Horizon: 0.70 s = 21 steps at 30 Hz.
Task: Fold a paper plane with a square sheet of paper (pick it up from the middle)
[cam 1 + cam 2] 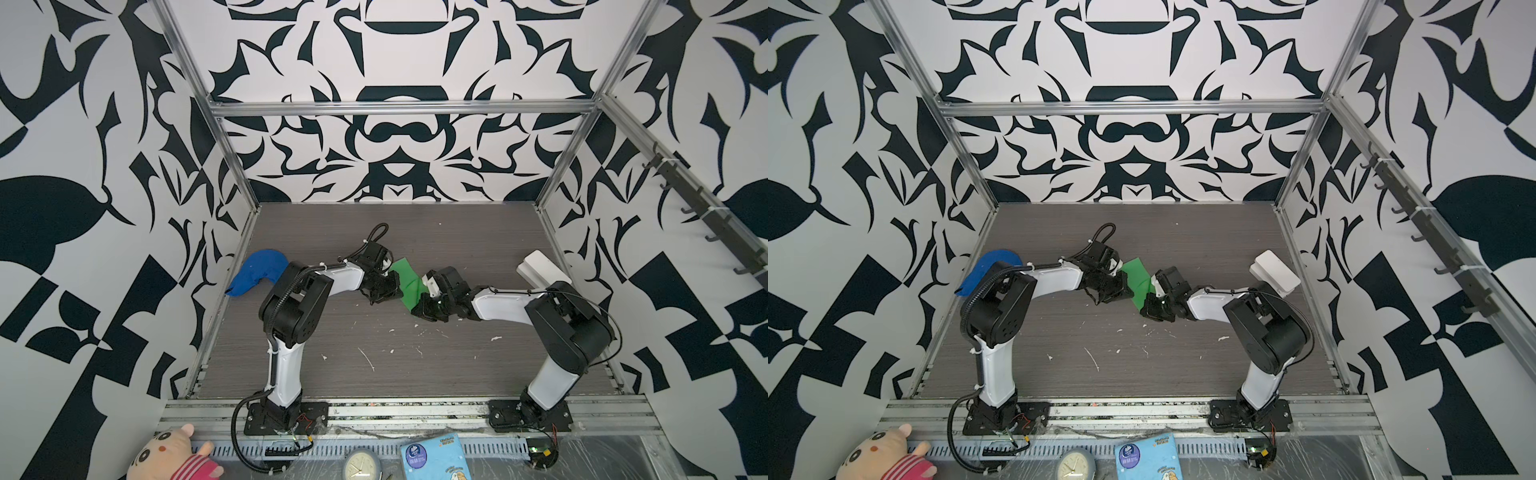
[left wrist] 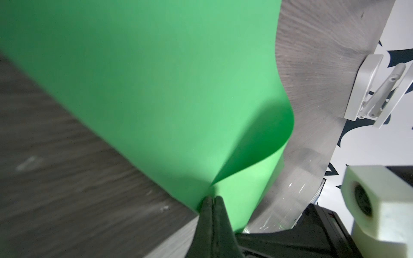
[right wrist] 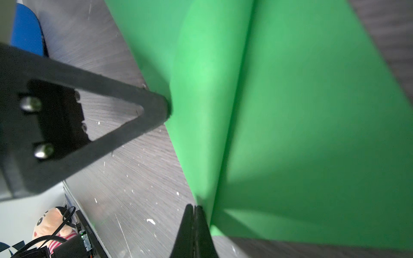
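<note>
— How does the square sheet of paper [image 1: 405,279] look?
— Bright green, plain and not flat. It bends along a soft lengthwise fold, with one half curling over the other. It lies slantwise between the two arms, on the middle of the table [image 1: 457,241].

— Who holds it?
— Both. In the left wrist view the left gripper [image 2: 211,200] has its jaws pressed together on the paper's edge, right at the fold. In the right wrist view the right gripper [image 3: 194,207] pinches another edge the same way, jaws tight.

— What is hard to make out?
— In both top views the black gripper bodies cover the sheet's ends, so its outline is cut off and the pinches are hidden. In both wrist views the paper runs out of frame.

— Does any view show something the others miss?
— The right wrist view shows the left gripper's tip against the paper's side. Only the left wrist view shows the hinge struts of the white block [image 2: 366,89] at the table's right edge. The blue cloth cap [image 1: 994,255], near the left edge, sits half behind the left arm in a top view.
</note>
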Available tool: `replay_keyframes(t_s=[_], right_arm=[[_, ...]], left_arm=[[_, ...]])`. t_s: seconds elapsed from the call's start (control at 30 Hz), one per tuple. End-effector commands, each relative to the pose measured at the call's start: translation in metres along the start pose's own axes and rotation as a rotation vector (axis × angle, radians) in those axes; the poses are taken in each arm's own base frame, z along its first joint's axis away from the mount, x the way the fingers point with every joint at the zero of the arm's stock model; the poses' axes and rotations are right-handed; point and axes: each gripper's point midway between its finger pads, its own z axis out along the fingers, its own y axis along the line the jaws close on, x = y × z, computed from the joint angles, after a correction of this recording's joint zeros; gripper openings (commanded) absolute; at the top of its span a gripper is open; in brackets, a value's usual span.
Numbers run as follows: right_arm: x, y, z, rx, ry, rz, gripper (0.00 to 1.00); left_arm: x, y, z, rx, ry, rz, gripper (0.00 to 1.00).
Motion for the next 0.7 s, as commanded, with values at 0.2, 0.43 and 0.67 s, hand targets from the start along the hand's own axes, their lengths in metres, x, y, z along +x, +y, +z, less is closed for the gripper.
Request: replay_keyframes(t_s=[0.2,0.43,0.67], right_arm=[[0.001,-0.011,-0.001,0.022,-0.013,0.014,0.00],[-0.018,0.015,-0.016,-0.051,-0.076,-0.017,0.00],[-0.057,0.030,-0.033,-0.076,-0.158,-0.093,0.00]], left_arm=[[0.015,0.047,0.016,-0.159,0.040,-0.055,0.00],[0.013,0.042,0.015,-0.147,0.037,-0.046,0.00],[0.010,0.038,0.014,-0.138,0.034,-0.036,0.00]])
